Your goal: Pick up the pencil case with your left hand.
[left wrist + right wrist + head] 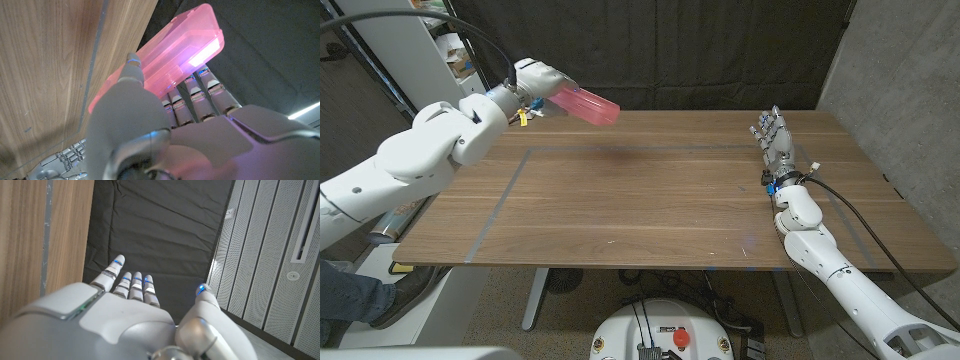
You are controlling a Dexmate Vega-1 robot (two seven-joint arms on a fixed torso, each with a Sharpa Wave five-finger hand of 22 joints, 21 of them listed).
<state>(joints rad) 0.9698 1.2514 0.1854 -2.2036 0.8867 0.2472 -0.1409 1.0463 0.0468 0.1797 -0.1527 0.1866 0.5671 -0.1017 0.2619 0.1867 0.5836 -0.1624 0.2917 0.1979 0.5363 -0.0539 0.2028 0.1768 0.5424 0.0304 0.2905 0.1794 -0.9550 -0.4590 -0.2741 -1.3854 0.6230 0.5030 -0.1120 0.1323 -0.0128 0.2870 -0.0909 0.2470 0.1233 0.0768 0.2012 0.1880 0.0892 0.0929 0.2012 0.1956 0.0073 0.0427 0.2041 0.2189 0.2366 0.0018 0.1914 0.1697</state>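
Your left hand (542,78) is holding the pink pencil case (585,104). You have it up in the air, above the far left part of the wooden table (660,200). A soft shadow lies on the wood below it. The case sticks out from the hand toward the middle of the table and tilts down a little at its free end.

From the left wrist view, the thumb (132,70) presses on one side of the pencil case (175,50) and the other fingers (200,95) hold it from the other side. You can see through the pink plastic a bit.

Your right hand (775,135) is near the far right part of the table. It holds nothing. Its fingers (132,285) are straight and a little apart, pointing toward the dark curtain (720,50) behind the table.
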